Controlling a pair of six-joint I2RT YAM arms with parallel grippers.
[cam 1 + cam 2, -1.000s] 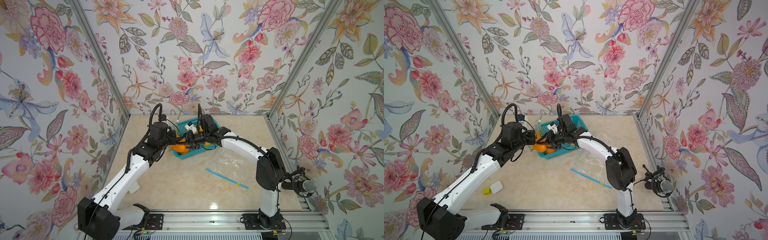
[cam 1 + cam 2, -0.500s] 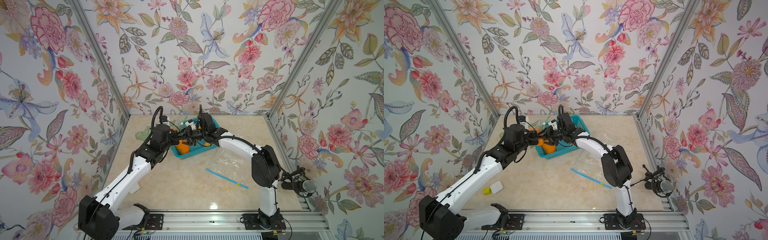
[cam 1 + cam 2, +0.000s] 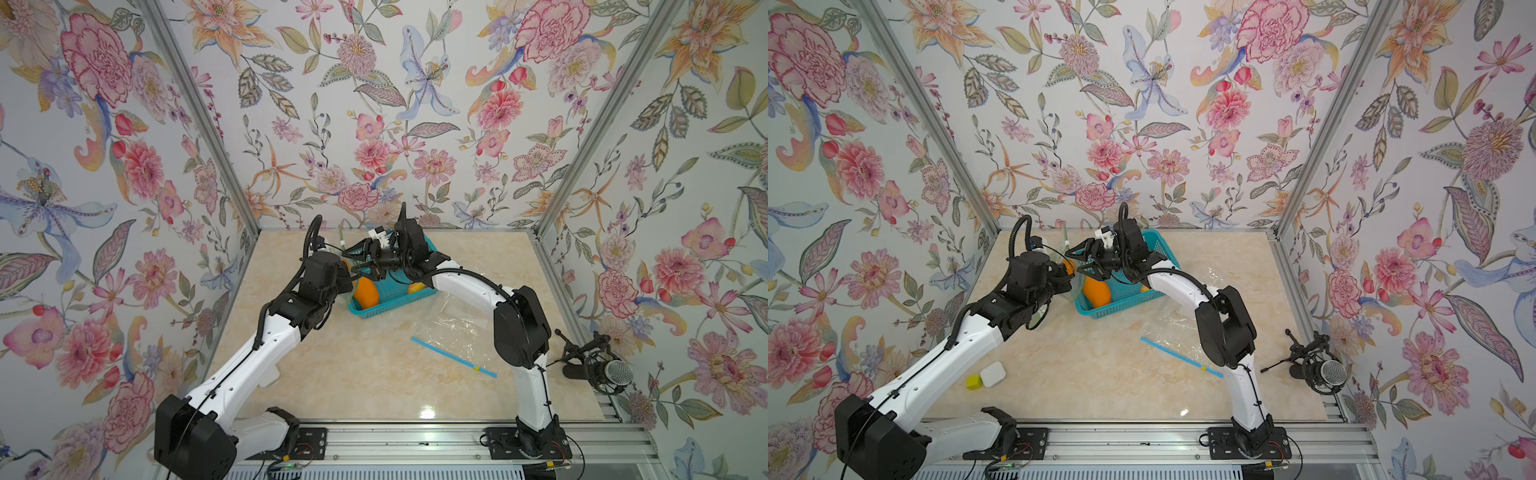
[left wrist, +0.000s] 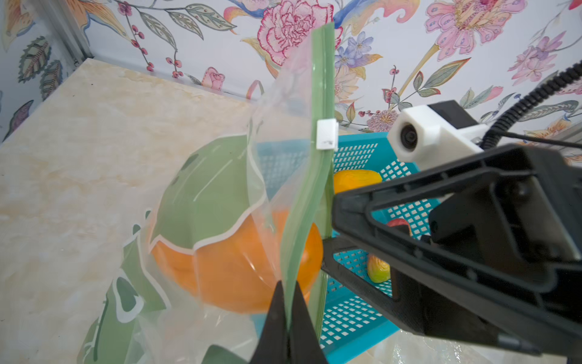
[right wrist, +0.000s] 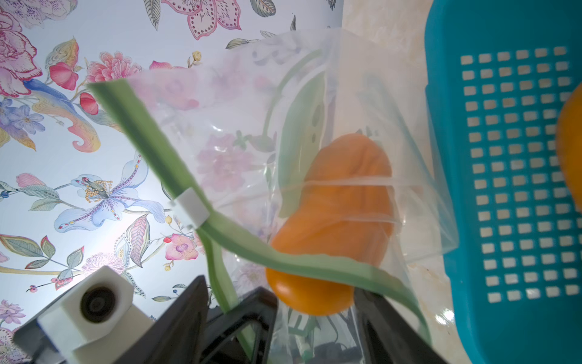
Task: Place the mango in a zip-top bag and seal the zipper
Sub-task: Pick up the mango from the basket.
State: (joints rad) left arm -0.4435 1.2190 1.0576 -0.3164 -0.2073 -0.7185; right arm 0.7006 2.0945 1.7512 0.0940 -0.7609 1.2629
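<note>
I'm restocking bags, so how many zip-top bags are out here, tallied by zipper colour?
Green-zipper bag: 1, pinched by the left hand, mango mostly inside
Blue-zipper bag: 1, flat on the table
Total: 2

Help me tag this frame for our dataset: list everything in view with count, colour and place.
table: one, beige marble, under all
basket: one, teal, far middle of table
basket fruit: at least four seen, orange, yellow-orange, red, yellow-green, in the basket
zip-top bag: one, clear with green print and zipper, held beside the basket
mango: one, orange, inside the zip-top bag
second bag: one, clear with blue zipper, flat on the table
small blocks: two, white and yellow, beside the left arm
microphone: one, black and grey, right of the table
left tool: one, black, shut on the zip-top bag's zipper edge
right tool: one, black, open at that bag's mouth
</note>
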